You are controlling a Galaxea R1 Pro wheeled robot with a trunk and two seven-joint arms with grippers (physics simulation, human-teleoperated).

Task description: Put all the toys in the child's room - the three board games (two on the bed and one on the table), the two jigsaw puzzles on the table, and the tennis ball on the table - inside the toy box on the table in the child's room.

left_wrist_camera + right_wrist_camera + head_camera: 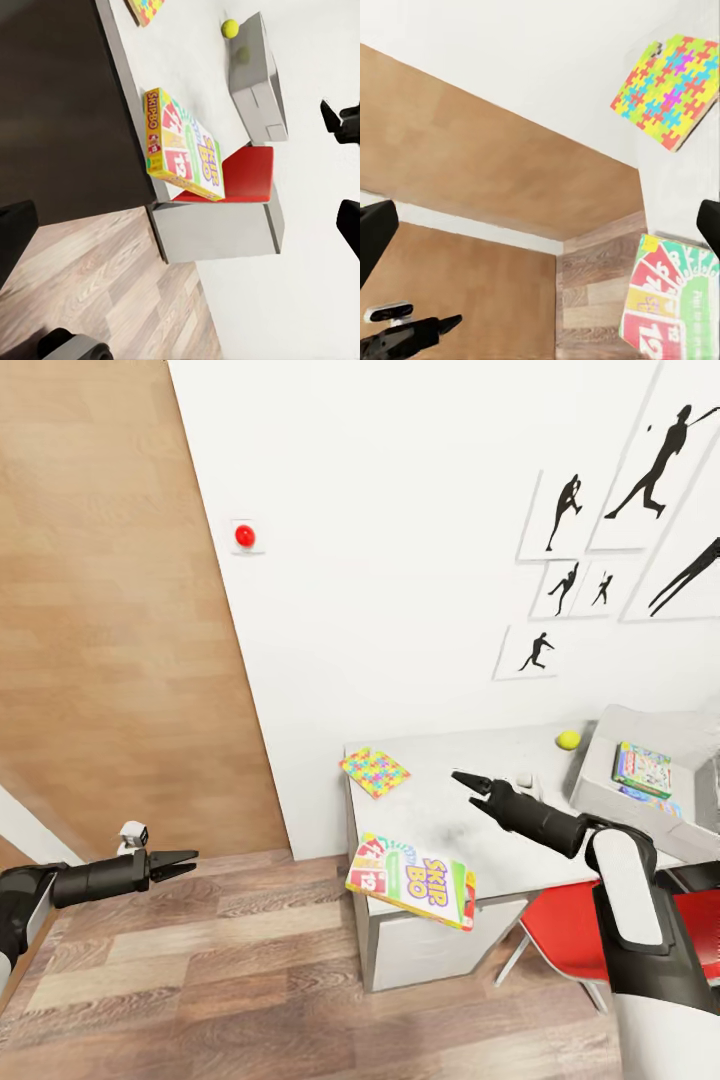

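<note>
Your right gripper hovers with its jaws apart over the table, between the jigsaw puzzle at the far corner and the SKIP-BO box overhanging the near edge. Your left gripper hangs empty over the floor, fingers wide open. The tennis ball lies just beside the toy box, which already holds game boxes

Both grippers seemingly open, empty

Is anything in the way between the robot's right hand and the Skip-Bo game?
Nothing visible blocks it. The right end effector hovers over bare table, and the SKIP-BO box lies to the left, overhanging the table's near edge.
</note>
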